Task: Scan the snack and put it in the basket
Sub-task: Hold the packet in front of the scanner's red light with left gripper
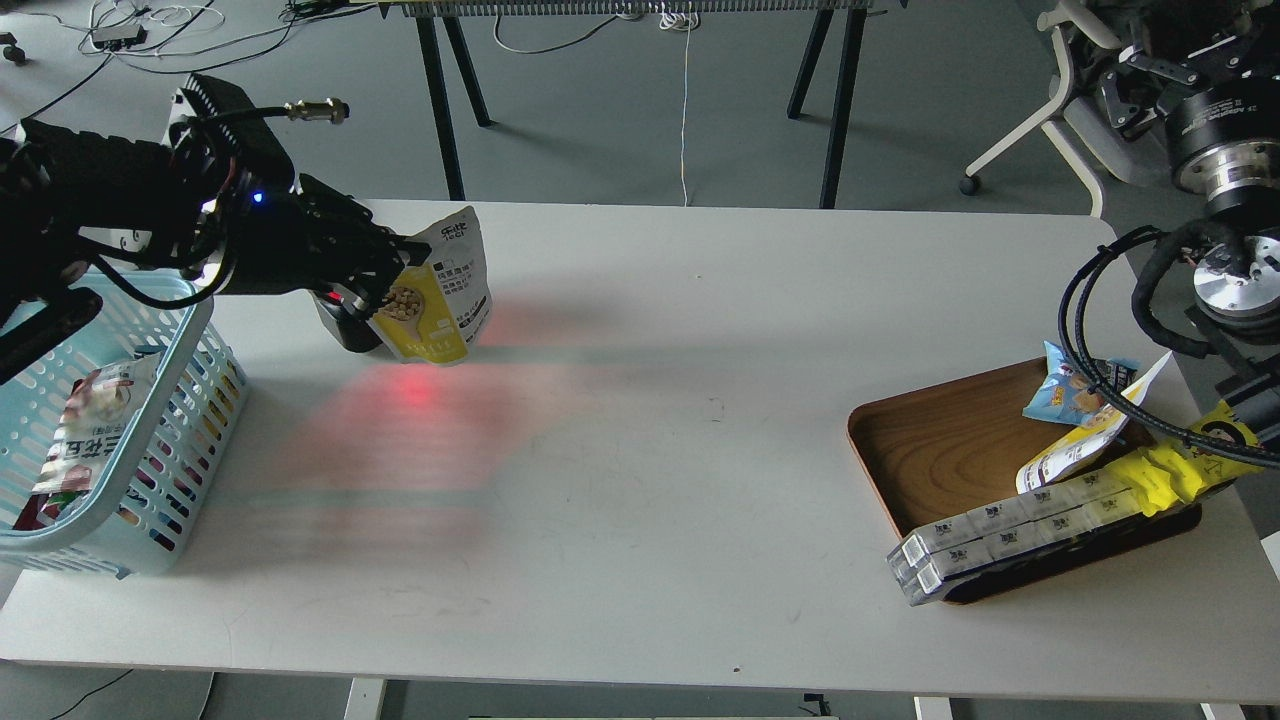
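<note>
My left gripper [392, 272] is shut on the snack [438, 292], a flat pouch with a yellow lower part, white top and a picture of round beige nuts. It hangs in the air above the far left of the table, just right of a black scanner [347, 325] that casts red light on the tabletop. The light blue basket [150, 460] with slotted sides stands at the left edge, with packets inside. My right arm rises at the right edge; its gripper is partly in view.
A brown wooden tray [935, 440] at the right holds a blue packet [1065, 392], a yellow pack [1165, 472] and a long white boxed pack [1010, 530]. The white table's [650, 450] front edge is near. Table legs and a chair stand behind.
</note>
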Controlling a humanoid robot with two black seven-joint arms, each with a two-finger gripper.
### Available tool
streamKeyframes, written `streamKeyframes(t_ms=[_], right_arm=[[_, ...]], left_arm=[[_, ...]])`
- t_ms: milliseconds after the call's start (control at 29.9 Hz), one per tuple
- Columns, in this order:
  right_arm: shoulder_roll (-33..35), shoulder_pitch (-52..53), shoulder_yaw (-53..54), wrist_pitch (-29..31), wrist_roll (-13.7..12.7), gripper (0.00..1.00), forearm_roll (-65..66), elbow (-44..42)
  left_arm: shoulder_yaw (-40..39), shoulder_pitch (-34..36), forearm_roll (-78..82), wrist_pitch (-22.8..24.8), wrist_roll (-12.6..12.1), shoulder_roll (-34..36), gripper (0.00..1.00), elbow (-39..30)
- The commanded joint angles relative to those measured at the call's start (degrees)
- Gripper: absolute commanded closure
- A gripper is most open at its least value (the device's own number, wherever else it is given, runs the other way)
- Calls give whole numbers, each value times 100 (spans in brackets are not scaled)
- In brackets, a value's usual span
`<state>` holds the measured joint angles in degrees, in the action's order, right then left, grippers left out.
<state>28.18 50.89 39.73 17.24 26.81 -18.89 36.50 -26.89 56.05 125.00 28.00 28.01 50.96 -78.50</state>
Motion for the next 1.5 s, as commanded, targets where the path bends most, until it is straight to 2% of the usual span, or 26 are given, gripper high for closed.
streamKeyframes(t_ms=[0,468,836,1471], right_arm=[[30,-1,0,-1,0,3,0,6],[56,-1,9,8,0,3,0,6],[56,17,9,-1,0,3,0,6],[65,34,17,-10,0,3,0,6]], left_arm=[[8,-6,0,0,-1,11,99,1],[9,3,0,0,-1,28,99,-86],[44,-76,0,0,-1,169,99,-570],[35,-85,0,0,-1,222,99,-579]])
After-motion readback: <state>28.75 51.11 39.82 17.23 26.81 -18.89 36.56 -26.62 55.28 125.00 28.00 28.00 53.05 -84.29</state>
